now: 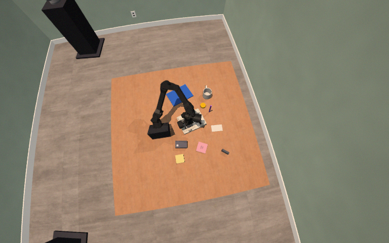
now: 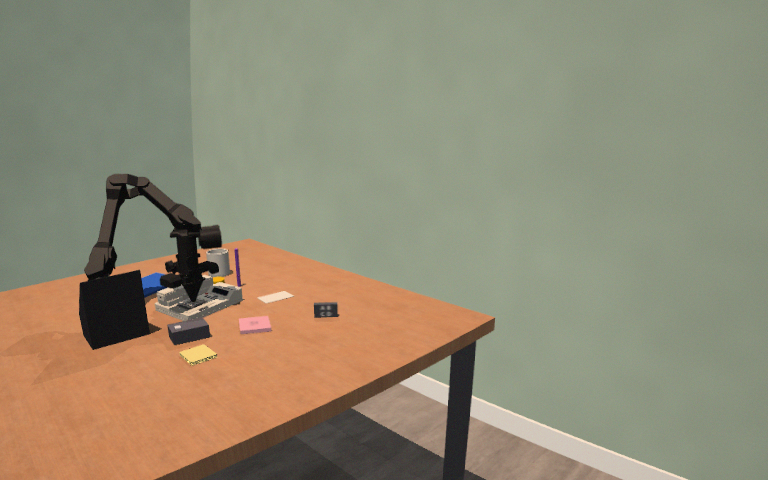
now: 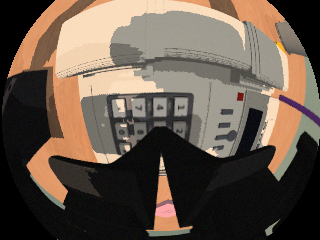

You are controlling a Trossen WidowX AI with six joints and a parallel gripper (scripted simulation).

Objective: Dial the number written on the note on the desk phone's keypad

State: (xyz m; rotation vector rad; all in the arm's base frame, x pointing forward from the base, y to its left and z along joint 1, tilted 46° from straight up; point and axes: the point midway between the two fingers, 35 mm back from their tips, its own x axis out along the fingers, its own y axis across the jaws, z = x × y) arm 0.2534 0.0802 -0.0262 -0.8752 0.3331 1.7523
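Note:
The grey desk phone [image 1: 192, 124] lies on the table with its handset [image 3: 176, 43] in the cradle. It also shows in the side view [image 2: 198, 298]. My gripper [image 3: 160, 131] is shut with nothing between the fingers. It points straight down, with its tips at the lower rows of the dark keypad [image 3: 150, 116]. In the side view the gripper [image 2: 190, 297] reaches the keypad surface. Whether the tips touch a key I cannot tell. The pink note [image 1: 201, 147] lies on the table in front of the phone, also in the side view [image 2: 254, 324].
Around the phone lie a blue book [image 1: 177, 95], a grey mug [image 1: 206, 92], a yellow disc [image 1: 202, 105], a purple pen [image 1: 210, 108], a cream card [image 1: 217, 127], a dark box [image 1: 181, 144], a yellow pad [image 1: 179, 158] and a small dark block [image 1: 225, 151].

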